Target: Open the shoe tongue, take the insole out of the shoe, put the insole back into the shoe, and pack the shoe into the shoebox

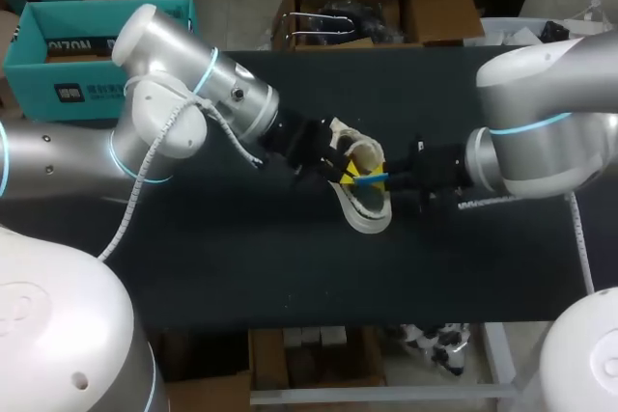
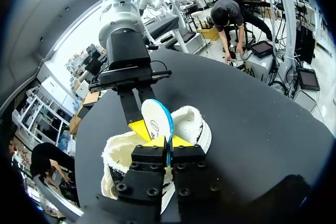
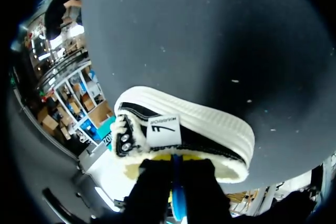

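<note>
Between the narrowly closed fingers of left gripper point(image 2: 167, 141) and right gripper point(image 3: 176, 163): insole point(image 2: 156, 121), pinched on edge, rising from opening of fleece-lined shoe point(image 3: 184, 124) beneath both; probably light, thin, bendy; best held by rim, near heel

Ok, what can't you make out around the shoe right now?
Shoe tongue: in the head view, hidden under the left claw and right claw.
Shoe's inside: in the left wrist view, blocked by the upright insole and the left claw.
Shoebox: not identifiable in any view.
</note>
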Controlling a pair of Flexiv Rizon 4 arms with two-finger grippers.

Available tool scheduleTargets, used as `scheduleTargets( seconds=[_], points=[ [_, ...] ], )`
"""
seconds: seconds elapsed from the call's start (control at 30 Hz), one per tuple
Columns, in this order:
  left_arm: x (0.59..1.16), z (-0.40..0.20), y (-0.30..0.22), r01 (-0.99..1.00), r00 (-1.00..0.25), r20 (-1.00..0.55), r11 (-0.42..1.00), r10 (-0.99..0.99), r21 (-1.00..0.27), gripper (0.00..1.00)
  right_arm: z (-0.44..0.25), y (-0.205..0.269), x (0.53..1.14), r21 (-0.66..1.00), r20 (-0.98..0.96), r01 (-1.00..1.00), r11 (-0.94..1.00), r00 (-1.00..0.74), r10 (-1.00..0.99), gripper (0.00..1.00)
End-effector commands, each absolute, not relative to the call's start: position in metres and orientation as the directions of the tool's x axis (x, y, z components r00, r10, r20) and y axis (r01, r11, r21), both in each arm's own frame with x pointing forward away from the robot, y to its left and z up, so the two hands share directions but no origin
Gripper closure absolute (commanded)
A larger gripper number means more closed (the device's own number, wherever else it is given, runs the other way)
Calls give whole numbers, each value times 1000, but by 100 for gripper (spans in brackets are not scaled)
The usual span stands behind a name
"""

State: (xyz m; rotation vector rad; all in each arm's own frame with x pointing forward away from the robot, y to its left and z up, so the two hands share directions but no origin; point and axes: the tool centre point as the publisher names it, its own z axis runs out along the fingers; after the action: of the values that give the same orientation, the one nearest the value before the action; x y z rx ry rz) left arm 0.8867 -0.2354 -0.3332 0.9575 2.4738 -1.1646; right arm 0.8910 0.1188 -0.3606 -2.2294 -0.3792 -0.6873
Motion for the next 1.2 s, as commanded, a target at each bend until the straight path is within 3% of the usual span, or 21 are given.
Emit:
scheduleTargets(
  seconds=[0.03, 0.53, 0.6, 0.67, 0.83, 0.87, 0.9, 0.93, 1.2],
  points=[
    [889, -337, -239, 652, -757, -468, 474, 457, -592, 100, -349, 119, 881, -563, 589, 452, -692, 807, 48, 76],
    [890, -339, -238, 647, -761, -464, 480, 453, -592, 100, -326, 120, 857, -512, 622, 453, -730, 781, 48, 77],
    [890, -339, -238, 646, -762, -465, 479, 452, -593, 100, -327, 121, 859, -515, 620, 455, -726, 783, 51, 84],
    [890, -338, -238, 646, -762, -465, 479, 450, -594, 100, -328, 121, 861, -519, 616, 457, -723, 786, 54, 100],
    [889, -336, -235, 641, -766, -465, 482, 443, -597, 100, -332, 122, 866, -527, 609, 459, -715, 791, 59, 100],
    [889, -336, -234, 639, -769, -464, 482, 440, -600, 97, -333, 122, 866, -528, 607, 459, -715, 792, 60, 100],
    [889, -335, -234, 637, -770, -464, 482, 439, -601, 72, -333, 122, 866, -528, 607, 459, -714, 793, 61, 100],
    [889, -334, -233, 636, -770, -463, 482, 438, -602, 60, -333, 122, 866, -528, 604, 458, -715, 795, 63, 100],
    [888, -328, -227, 615, -786, -445, 477, 428, -628, 12, -344, 122, 872, -524, 578, 442, -728, 812, 77, 100]
  ],
)
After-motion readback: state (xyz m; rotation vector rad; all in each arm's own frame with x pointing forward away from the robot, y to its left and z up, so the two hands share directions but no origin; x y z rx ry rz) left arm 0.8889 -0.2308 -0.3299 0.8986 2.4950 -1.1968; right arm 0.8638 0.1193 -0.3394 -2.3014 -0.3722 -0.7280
